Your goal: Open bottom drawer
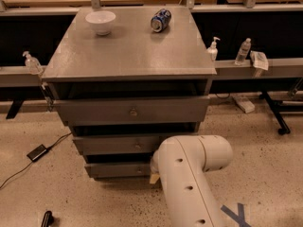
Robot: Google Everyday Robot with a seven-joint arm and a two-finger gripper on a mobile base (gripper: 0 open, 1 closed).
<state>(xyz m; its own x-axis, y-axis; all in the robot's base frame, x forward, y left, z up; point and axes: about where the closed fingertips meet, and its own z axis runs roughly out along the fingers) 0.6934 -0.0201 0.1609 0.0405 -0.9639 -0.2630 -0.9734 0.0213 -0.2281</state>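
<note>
The grey cabinet (128,46) has three drawers. The bottom drawer (116,170) is the lowest, with a slim flat grey front, and its right part is covered by my arm. The middle drawer (113,144) and the taller top drawer (130,110) sit above it. My white arm (189,174) reaches from the lower right up to the bottom drawer's front. My gripper (154,173) is right of the drawer's centre, almost wholly hidden behind the arm; only a small tan part shows.
A white bowl (100,21) and a blue can (160,20) on its side lie on the cabinet top. Bottles (242,51) stand on a rail to the right, and one (31,63) to the left. A black cable and box (37,152) lie on the floor at left.
</note>
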